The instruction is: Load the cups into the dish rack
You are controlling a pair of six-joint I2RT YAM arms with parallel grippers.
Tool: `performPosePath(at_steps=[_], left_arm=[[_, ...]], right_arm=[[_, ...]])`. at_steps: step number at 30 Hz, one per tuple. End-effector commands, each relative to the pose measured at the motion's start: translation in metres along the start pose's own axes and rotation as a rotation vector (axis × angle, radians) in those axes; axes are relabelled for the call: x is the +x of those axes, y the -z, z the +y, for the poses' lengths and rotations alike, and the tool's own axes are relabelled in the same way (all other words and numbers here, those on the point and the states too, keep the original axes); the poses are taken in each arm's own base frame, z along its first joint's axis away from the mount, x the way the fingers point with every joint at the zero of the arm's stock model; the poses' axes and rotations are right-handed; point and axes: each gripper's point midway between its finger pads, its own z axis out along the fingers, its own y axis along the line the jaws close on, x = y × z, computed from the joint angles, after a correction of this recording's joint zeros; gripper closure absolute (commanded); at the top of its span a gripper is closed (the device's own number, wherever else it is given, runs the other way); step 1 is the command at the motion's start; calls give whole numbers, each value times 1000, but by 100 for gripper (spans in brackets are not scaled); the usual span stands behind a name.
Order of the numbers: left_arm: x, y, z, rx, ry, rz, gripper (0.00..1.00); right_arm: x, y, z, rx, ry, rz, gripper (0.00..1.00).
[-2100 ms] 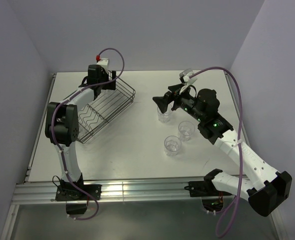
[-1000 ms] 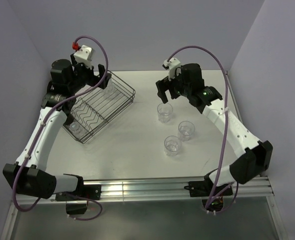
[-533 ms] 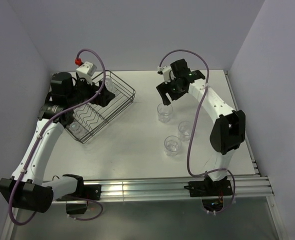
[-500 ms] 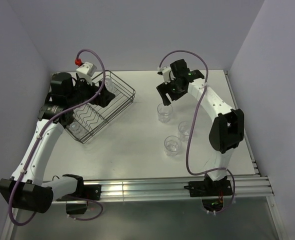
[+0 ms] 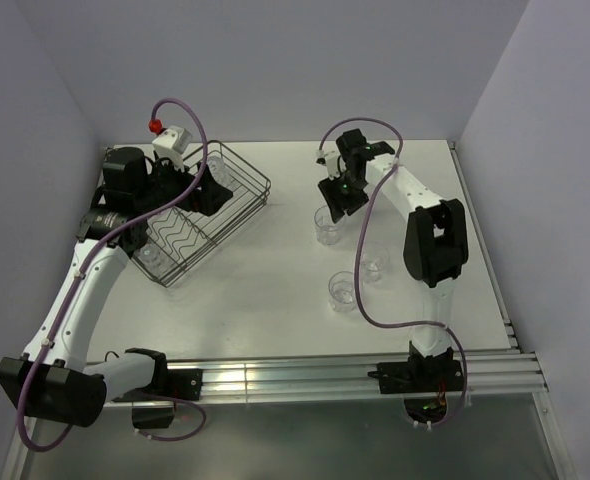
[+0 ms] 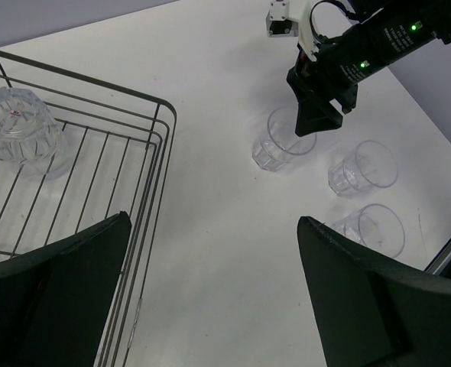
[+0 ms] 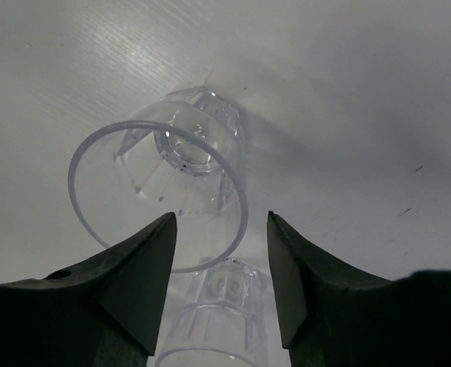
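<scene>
Three clear ribbed cups stand on the white table: one (image 5: 328,226) right of centre, one (image 5: 372,262) partly behind a cable, one (image 5: 342,290) nearest. My right gripper (image 5: 337,196) is open just above the first cup; in the right wrist view its rim (image 7: 160,195) lies between the spread tips of the gripper (image 7: 219,229), with a second cup (image 7: 222,321) below. The black wire dish rack (image 5: 247,165) holds a cup (image 6: 17,134) and another (image 5: 153,257) in its near-left corner. My left gripper (image 6: 214,245) is open and empty beside the rack's edge.
The rack's wire rim (image 6: 160,126) runs under my left fingers. A purple cable (image 5: 360,250) from the right arm hangs over the table by the cups. Grey walls close the back and both sides; an aluminium rail (image 5: 275,378) runs along the front.
The left arm pulled back from the rack's far end and now hovers still at its edge. The right arm folded upright and its open gripper came down closer over the cup.
</scene>
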Motion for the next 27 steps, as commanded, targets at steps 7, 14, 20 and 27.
performPosePath(at_steps=[7,14,20,27], left_arm=[[-6,1,-5,19,-8,-34,1],[-7,0,-2,2,3,-37,2],[-8,-3,9,-54,35,-40,2],[-35,13,-22,147,185,-120,1]], right_arm=[[-16,-4,-5,2,-27,-33,65],[-13,-6,-3,-4,-53,-30,100],[-40,42,-2,23,-6,-157,100],[-114,180,11,90,70,-653,100]])
